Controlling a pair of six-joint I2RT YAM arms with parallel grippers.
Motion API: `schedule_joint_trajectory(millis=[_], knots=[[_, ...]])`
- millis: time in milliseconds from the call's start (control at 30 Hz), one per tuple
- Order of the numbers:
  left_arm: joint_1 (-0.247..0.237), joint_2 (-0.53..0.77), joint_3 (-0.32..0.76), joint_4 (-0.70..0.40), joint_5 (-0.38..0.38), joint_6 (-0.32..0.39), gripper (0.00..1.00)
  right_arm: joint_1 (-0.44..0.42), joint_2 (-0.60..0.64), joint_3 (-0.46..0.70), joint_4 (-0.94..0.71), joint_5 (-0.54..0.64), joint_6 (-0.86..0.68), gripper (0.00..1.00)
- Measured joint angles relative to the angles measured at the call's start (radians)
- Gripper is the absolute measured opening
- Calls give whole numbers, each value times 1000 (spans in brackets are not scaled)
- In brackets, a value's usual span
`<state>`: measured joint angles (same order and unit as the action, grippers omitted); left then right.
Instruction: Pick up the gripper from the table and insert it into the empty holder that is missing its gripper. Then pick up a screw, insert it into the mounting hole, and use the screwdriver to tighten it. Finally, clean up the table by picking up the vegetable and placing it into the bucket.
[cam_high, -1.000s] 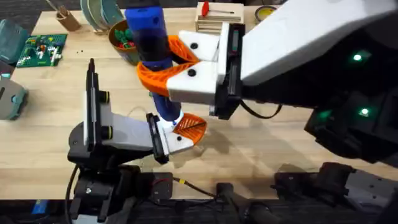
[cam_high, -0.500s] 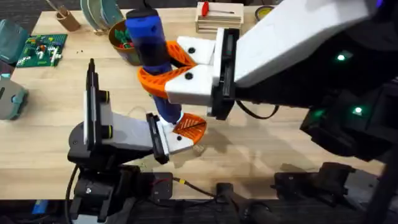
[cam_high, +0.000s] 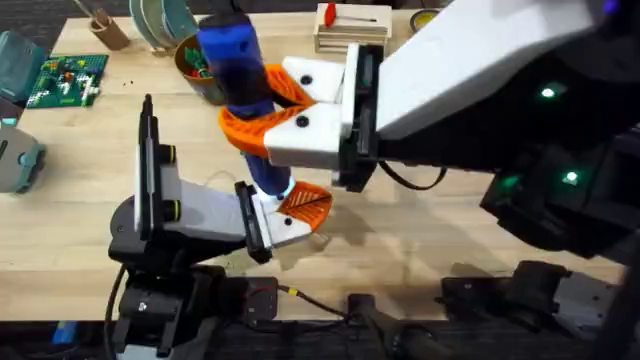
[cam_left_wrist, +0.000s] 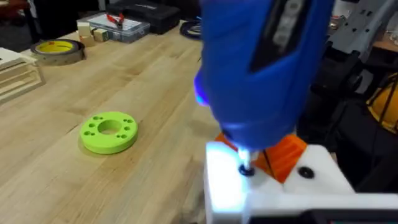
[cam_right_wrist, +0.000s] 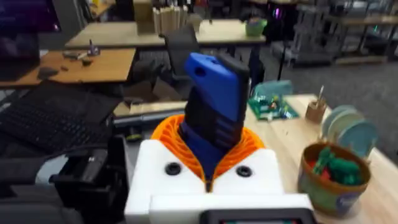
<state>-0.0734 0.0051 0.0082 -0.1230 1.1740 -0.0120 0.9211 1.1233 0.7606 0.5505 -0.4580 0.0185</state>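
Observation:
My right gripper (cam_high: 252, 108) is shut on the blue screwdriver (cam_high: 240, 70), its orange pads (cam_right_wrist: 168, 138) wrapped around the barrel. The screwdriver (cam_left_wrist: 261, 68) stands nearly upright with its tip on a dark screw (cam_left_wrist: 246, 170) in the white holder (cam_left_wrist: 249, 190) of my left gripper (cam_high: 290, 212). The orange gripper (cam_high: 306, 204) sits in that holder, seen beside the tip as the orange gripper (cam_left_wrist: 283, 155) in the left wrist view. The bucket (cam_high: 195, 68) stands behind the screwdriver at the back left, and the bucket (cam_right_wrist: 333, 177) holds green and red toys. The vegetable is out of view.
A lime-green disc (cam_left_wrist: 109, 132) lies on the wood beyond the holder. A yellow tape roll (cam_left_wrist: 57, 50) and a clear box (cam_left_wrist: 118, 26) sit farther off. A green circuit board (cam_high: 65, 80), a wooden block with a red tool (cam_high: 350, 25) and plates (cam_high: 160, 20) line the back.
The right arm has shifted slightly, tilting the top of the screwdriver a little to the left. The tip stays on the holder, and the left arm has not moved.

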Motion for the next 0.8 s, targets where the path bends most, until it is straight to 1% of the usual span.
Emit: schedule_joint_trajectory(millis=[133, 233, 367, 467, 533, 600, 800], knots=[[0, 0, 0, 0, 0, 0, 13, -3, -4, -1, 76, 0, -1, 9], [0, 0, 0, 0, 0, 0, 13, -16, -31, -2, 103, -3, -1, 9], [0, 0, 0, 0, 0, 0, 13, -63, -88, -2, 117, -3, -1, 9], [0, 0, 0, 0, 0, 0, 13, -109, -103, -2, 73, -3, -28, 9], [0, 0, 0, 0, 0, 0, 13, -144, -98, -2, 4, 14, -72, 9], [0, 0, 0, 0, 0, 0, 13, -178, -76, -2, -49, 55, -129, 9], [0, 0, 0, 0, 0, 0, 13, -316, 28, -2, -129, 240, -426, 9]])
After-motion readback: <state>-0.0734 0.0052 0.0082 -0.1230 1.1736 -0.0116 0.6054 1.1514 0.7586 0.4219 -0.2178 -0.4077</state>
